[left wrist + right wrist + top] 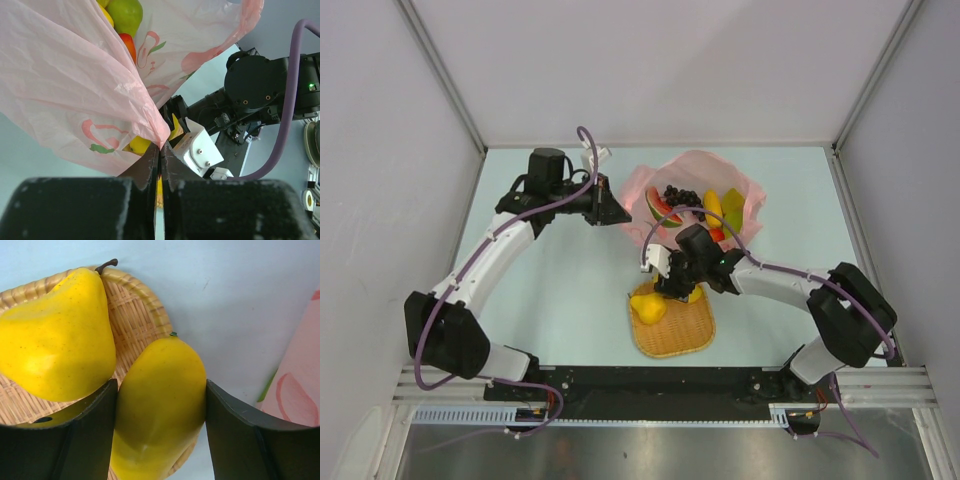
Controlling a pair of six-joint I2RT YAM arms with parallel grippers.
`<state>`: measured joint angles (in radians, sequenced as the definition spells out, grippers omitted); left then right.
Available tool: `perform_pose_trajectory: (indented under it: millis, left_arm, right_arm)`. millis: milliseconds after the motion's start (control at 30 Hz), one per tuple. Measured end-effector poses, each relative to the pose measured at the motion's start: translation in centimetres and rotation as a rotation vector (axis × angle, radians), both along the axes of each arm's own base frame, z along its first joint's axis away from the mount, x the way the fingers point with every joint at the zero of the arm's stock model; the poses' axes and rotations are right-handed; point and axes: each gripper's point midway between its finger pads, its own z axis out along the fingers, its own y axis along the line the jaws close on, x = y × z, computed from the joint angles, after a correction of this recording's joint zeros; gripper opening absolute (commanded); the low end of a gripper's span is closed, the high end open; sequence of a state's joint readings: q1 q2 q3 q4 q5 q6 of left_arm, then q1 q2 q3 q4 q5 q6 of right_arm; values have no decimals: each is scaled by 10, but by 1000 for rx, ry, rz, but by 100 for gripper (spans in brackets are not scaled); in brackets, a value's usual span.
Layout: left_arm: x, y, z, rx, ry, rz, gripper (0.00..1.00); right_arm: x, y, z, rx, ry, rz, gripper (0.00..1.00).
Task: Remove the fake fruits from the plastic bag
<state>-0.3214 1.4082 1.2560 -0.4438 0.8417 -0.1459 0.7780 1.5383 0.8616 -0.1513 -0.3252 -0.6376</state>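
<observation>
The right gripper (pixel 161 390) clasps a yellow mango (pixel 165 365) between its two fingers, at the rim of the woven tray (pixel 145 310). A yellow pear (pixel 55 335) lies on the tray, just beside the mango. Beyond the tray sits the open pink plastic bag (pixel 695 162), holding a watermelon slice (pixel 663 207), a dark grape bunch (pixel 682 196), a banana (pixel 714 204) and a green pear (pixel 125 14). Beyond the tray to its left, the left gripper (pixel 159 155) is pinched tight on the bag's rim.

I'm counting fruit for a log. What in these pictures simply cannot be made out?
Fruit deep in the plastic bag: top external, hidden by its folds and overlapping fruit.
Lower end of the mango: right wrist, cut off by the bottom edge.
Whether it touches the tray: right wrist, the mango itself hides the contact.
</observation>
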Motion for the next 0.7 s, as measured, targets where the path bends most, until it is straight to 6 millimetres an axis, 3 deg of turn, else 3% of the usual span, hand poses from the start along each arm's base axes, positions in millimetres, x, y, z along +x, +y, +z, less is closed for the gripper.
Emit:
perform_pose_trajectory:
  millis: [133, 333, 433, 567, 700]
  left_arm:
    - [1, -1, -2, 1, 7, -1, 6]
    - [4, -2, -7, 0, 20, -5, 6]
    - [5, -3, -11, 1, 31, -7, 6]
    - [7, -5, -15, 0, 52, -12, 6]
    - [8, -6, -17, -2, 58, -16, 6]
  right_arm:
    - [0, 0, -2, -6, -6, 13, 85]
    - [3, -1, 1, -13, -28, 9, 95]
    - [3, -4, 11, -7, -49, 8, 95]
    - [-1, -10, 39, 21, -98, 12, 95]
    - [-9, -17, 83, 97, -165, 4, 92]
